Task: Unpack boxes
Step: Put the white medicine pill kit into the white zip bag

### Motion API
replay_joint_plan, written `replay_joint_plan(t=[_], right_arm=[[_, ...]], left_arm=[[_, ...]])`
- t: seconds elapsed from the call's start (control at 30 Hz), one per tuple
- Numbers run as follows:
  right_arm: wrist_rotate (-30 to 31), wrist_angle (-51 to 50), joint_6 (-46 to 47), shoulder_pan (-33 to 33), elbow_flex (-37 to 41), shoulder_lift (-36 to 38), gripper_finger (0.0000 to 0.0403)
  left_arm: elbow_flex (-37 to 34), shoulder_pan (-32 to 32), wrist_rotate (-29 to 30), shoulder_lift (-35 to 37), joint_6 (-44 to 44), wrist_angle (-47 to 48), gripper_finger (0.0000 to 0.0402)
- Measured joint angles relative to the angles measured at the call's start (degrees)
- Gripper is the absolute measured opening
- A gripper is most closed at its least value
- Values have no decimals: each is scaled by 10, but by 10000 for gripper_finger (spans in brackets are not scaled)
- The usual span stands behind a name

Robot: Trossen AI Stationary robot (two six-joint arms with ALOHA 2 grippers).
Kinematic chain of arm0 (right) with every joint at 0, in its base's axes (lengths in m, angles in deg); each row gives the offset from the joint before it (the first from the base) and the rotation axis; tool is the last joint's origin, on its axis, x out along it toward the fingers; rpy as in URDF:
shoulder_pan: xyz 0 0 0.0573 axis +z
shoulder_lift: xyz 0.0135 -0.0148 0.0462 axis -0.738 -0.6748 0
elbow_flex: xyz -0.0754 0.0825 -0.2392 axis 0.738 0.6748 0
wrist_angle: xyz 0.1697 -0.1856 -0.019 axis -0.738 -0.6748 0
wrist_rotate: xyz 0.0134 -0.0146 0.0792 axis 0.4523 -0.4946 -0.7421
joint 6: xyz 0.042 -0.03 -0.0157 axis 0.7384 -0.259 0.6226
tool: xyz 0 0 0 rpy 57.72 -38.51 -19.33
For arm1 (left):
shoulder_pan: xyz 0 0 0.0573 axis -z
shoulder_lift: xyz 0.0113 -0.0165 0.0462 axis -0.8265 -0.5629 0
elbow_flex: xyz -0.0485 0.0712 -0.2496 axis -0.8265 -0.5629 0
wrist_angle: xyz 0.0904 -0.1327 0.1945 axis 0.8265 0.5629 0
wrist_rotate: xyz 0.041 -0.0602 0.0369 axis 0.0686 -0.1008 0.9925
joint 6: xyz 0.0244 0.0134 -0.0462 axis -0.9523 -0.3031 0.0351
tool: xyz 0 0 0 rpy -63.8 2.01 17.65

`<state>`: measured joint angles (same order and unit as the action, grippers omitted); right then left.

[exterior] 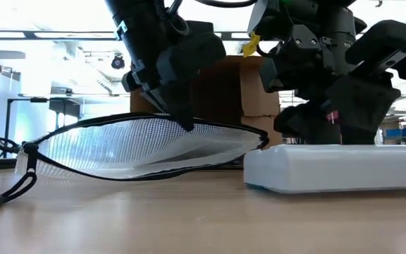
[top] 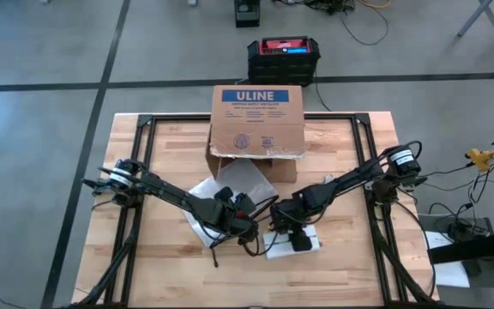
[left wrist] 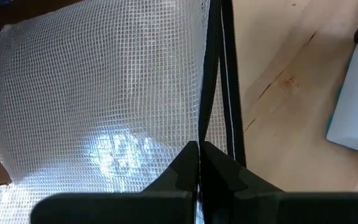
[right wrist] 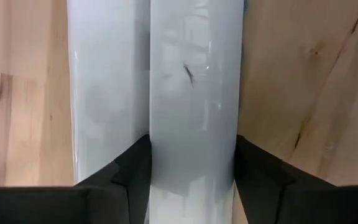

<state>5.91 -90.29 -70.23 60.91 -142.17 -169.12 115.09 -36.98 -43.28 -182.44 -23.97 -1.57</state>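
Two items out on table, both near front; brown ULINE box at far edge, flap up, open side facing arms. Left gripper pinched tight on zipper edge of mesh pouch, lifting that rim off wood, likely to drag it clear of box mouth. Right gripper straddling one of two white bars, fingers flanking its sides, bar resting flat. Probably setting down or regrasping; can't tell which.
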Motion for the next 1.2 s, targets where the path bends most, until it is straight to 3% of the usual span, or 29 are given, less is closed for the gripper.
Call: replay_joint_plan(t=[0.53, 0.8, 1.03, 1.2], right_arm=[[47, -24, 2, 5, -49, -1, 163], [105, -88, 2, 21, -97, -4, 162], [112, -111, 7, 28, -129, -4, 159], [155, -153, 8, 29, -148, -3, 160]], left_arm=[[0, 0, -2, 20, 4, 13, 0], [-1, 0, -2, 20, 37, 31, 0], [-13, 0, 8, 20, 82, 19, 0], [-19, 7, 9, 20, 76, -25, 0]])
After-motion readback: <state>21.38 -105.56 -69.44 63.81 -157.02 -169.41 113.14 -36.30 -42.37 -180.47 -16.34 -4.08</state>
